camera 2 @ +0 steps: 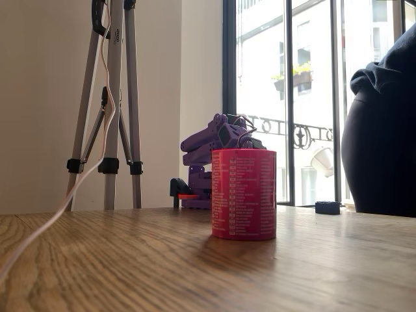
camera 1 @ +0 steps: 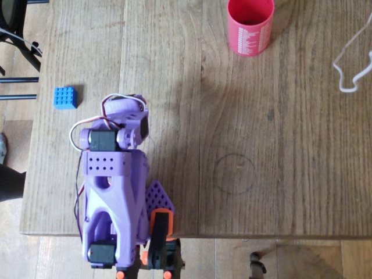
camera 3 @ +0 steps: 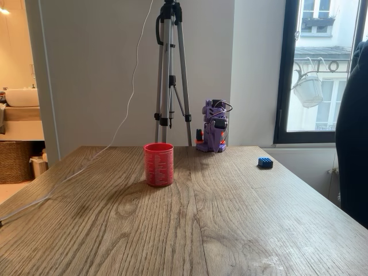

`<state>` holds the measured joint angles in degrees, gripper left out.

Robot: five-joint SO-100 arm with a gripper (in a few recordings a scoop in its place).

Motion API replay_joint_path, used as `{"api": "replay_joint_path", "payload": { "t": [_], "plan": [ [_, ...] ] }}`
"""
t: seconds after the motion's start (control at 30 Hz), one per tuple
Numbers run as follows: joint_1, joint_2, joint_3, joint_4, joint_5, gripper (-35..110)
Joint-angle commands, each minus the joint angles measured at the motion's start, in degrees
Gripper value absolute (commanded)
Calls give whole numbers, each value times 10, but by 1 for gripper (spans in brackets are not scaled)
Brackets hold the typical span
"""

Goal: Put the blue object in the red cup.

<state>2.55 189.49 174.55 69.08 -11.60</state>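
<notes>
The blue object (camera 1: pixel 65 97) is a small studded block lying flat near the table's left edge in the overhead view; in both fixed views it sits far right (camera 3: pixel 265 163) (camera 2: pixel 327 207). At the far side stands the red cup (camera 1: pixel 250 26), upright with white print on its side (camera 2: pixel 244 194) (camera 3: pixel 158 164). The purple arm (camera 1: pixel 113 186) is folded back over its base at the near table edge. My gripper (camera 1: pixel 159 209) points down in front of the base, its purple jaws together with nothing between them, well away from both block and cup.
A white cable (camera 1: pixel 351 64) lies looped at the table's right edge. A tripod (camera 3: pixel 171 75) stands behind the table next to the arm. A person in dark clothes (camera 3: pixel 353 132) stands at the right side. A faint drawn circle (camera 1: pixel 234 173) marks the wooden table (camera 1: pixel 290 145).
</notes>
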Motion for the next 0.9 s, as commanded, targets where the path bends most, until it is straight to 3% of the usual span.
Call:
{"api": "replay_joint_path", "payload": {
  "t": [0.0, 0.43, 0.57, 0.87],
  "plan": [
    [43, -3, -6, -12, 36, 1],
    [39, -13, -28, 2, 33, 1],
    [47, -168, -198, 6, 46, 1],
    [62, -535, -570, 118, 100, 1]
  ]
}}
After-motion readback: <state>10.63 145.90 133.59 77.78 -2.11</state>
